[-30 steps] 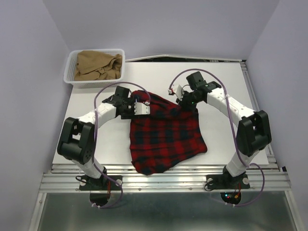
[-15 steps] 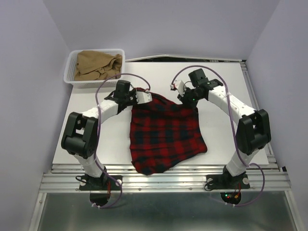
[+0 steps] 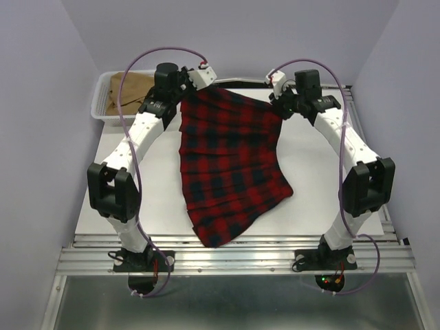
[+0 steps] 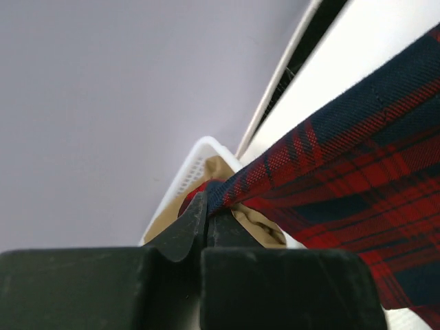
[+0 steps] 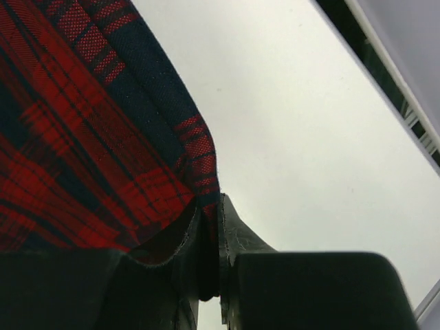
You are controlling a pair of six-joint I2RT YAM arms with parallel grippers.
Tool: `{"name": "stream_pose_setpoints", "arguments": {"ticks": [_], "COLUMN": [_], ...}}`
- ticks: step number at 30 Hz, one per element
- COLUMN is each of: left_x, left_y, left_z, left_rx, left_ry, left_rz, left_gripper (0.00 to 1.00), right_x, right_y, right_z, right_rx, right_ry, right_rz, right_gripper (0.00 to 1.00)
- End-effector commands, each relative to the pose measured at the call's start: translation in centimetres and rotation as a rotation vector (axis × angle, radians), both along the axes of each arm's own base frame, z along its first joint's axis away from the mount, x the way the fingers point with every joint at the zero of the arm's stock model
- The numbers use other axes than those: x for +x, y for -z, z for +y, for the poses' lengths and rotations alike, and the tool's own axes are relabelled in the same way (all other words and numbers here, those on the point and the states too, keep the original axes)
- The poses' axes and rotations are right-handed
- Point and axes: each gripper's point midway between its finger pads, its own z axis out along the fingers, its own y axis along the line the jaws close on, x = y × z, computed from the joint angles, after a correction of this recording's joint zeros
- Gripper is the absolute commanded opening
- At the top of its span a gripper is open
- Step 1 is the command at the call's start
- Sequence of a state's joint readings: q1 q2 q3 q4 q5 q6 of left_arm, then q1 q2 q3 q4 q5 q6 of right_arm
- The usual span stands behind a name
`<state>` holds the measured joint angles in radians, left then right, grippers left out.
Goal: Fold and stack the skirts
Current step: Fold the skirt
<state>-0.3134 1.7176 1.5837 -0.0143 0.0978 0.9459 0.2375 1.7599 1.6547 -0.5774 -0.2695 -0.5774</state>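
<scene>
Top view: my left gripper (image 3: 196,84) and right gripper (image 3: 278,93) each pinch a corner of the plaid skirt (image 3: 230,165), lifted at twelve o'clock, hem at six. Left wrist: thin edge bite, could slip. Right wrist: likewise.

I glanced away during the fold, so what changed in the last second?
The left gripper closed on a corner of the plaid skirt; then it and the right gripper, already gripping, carried the waist edge toward the back wall, stretching the skirt. The hem's right corner shifted that way too; tan skirt and basket stayed put.
</scene>
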Motion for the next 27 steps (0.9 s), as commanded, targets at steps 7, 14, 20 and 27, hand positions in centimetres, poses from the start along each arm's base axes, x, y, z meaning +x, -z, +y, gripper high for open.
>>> {"name": "stream_pose_setpoints", "arguments": {"ticks": [7,14,20,27], "left_x": [-1.5,-7.6,-18.4,-24.9], "left_y": [-5.6,-1.2,4.1,8.2], "left_z": [3.4,1.4,-1.6,-2.6], "left_rx": [0.005,0.012,0.037,0.128], "left_ry": [-0.172,-0.135,0.137,0.321], "left_rz": [-0.082,0.157,0.413,0.557], "left_gripper": [0.0,0.0,0.0,0.0], "right_x": [-0.2,-1.8,-2.8,-4.2], "right_y": [-0.9,1.7,3.2,5.3], "right_z": [-4.2,-6.0,-7.2,-7.8], "right_rx": [-0.122,-0.209,-0.264,-0.303], "right_ry": [0.064,0.019,-0.02,-0.061], "right_rz": [-0.061,-0.04,-0.036,-0.021], "right_gripper": [0.01,0.01,0.01,0.01]}}
